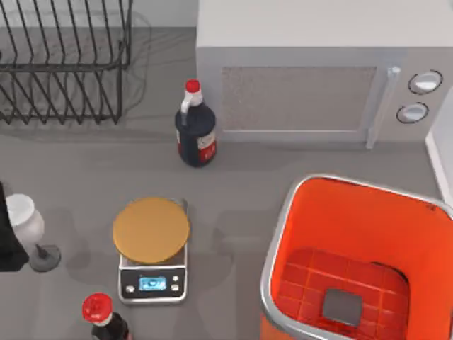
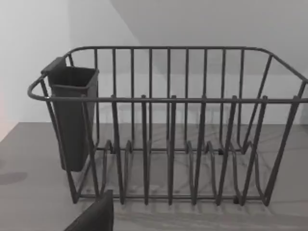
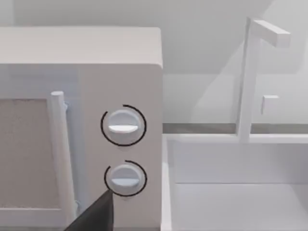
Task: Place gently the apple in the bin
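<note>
Top view: the bin point(image 1: 368, 212) stands on the desk point(image 1: 85, 163) at the lower right. It is upright and open, and its grid floor with the grey square centre is bare. A microwave point(image 1: 311, 71) stands behind it, and a dark bottle point(image 1: 196, 131) with a red cap stands upright just in front of the microwave's left end. A small scale point(image 1: 152, 280) with a round brown plate is left of the bin, well apart from it. A second dark bottle point(image 1: 102, 319) is near the scale, and a wine glass point(image 1: 28, 227) is at the left edge. A wire dish rack point(image 1: 64, 64) stands at the upper left.

Left wrist view: a dark part of the left hand point(image 2: 94, 216) is at the picture's edge. I cannot tell if this hand is wide or narrow. The dish rack stands ahead of it, with a dark cup hanging on one end.

Right wrist view: a dark part of the right hand point(image 3: 94, 216) is also at the edge, and I cannot tell its state. Ahead of it are the microwave's two knobs point(image 3: 123, 126), and beside the microwave is a white basin point(image 3: 231, 192).
</note>
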You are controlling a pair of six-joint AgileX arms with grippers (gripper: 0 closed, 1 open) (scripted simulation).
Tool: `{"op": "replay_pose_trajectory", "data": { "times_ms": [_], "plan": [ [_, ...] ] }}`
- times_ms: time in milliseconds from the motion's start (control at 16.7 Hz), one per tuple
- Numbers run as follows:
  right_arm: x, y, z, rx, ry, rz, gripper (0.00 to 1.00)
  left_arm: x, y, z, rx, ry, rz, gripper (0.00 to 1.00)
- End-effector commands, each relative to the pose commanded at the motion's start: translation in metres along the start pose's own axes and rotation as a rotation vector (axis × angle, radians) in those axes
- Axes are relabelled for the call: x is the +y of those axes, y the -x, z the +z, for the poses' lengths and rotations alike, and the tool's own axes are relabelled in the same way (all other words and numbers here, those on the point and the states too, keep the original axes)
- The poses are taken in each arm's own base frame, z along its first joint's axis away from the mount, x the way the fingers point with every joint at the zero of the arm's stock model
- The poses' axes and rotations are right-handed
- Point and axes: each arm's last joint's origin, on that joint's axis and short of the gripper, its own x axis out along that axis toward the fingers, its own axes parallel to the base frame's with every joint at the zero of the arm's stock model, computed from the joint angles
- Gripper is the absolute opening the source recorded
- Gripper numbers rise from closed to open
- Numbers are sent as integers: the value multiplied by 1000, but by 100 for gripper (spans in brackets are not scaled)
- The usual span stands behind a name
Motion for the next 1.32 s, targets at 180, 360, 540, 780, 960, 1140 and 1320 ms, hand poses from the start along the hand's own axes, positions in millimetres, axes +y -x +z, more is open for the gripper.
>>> {"op": "replay_pose_trajectory", "data": {
  "times_ms": [180,360,540,780,960,1140,1320],
  "plan": [
    [0,0,0,0,0,0,100,0,0,2,7,-10,3,100],
    [0,0,0,0,0,0,100,2,-1,20,71,-101,19,100],
    [0,0,0,0,0,0,100,6,-10,56,194,-274,26,100],
    [0,0,0,0,0,0,100,15,-52,110,447,-577,-25,100],
    [0,0,0,0,0,0,100,27,-108,131,678,-801,-144,100],
    [0,0,0,0,0,0,100,39,-167,120,911,-967,-339,100],
    [0,0,0,0,0,0,100,50,-212,89,1113,-1054,-572,100]
  ]
}}
